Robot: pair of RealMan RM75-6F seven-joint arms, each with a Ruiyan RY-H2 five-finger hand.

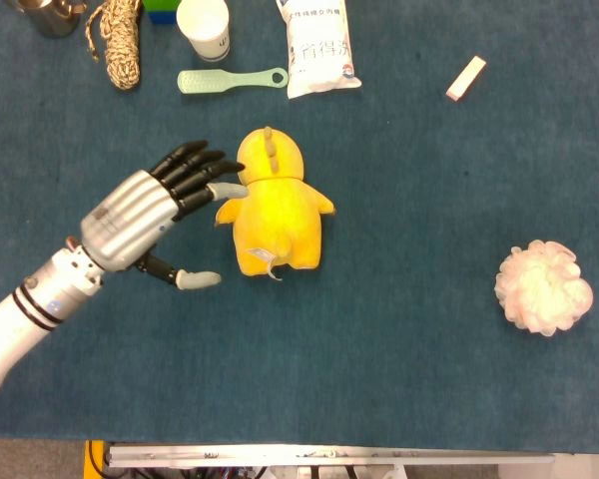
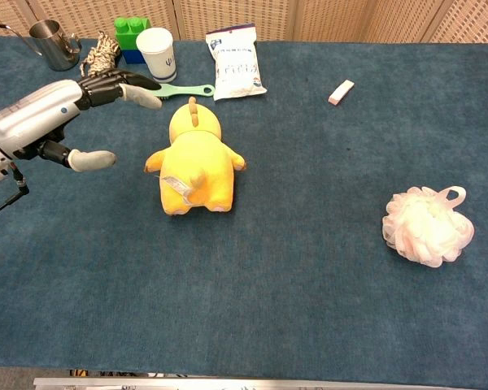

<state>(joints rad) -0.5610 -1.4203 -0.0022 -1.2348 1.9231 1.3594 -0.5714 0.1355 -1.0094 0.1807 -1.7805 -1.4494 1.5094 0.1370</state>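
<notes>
A yellow plush toy (image 1: 275, 212) (image 2: 193, 161) lies face down in the middle of the blue table, its head pointing toward the far edge. My left hand (image 1: 150, 218) (image 2: 53, 118) hovers just left of it, fingers spread and thumb apart, holding nothing. Its fingertips (image 1: 226, 190) reach close to the toy's left arm and head; I cannot tell whether they touch. My right hand shows in neither view.
Along the far edge stand a metal cup (image 2: 50, 43), a coil of rope (image 2: 100, 55), a green block (image 2: 132, 32), a paper cup (image 2: 159, 52), a green brush (image 1: 230, 80) and a white pack of disposable underwear. A small eraser (image 2: 341, 92) lies far right; a pink bath pouf (image 2: 427, 225) lies at right.
</notes>
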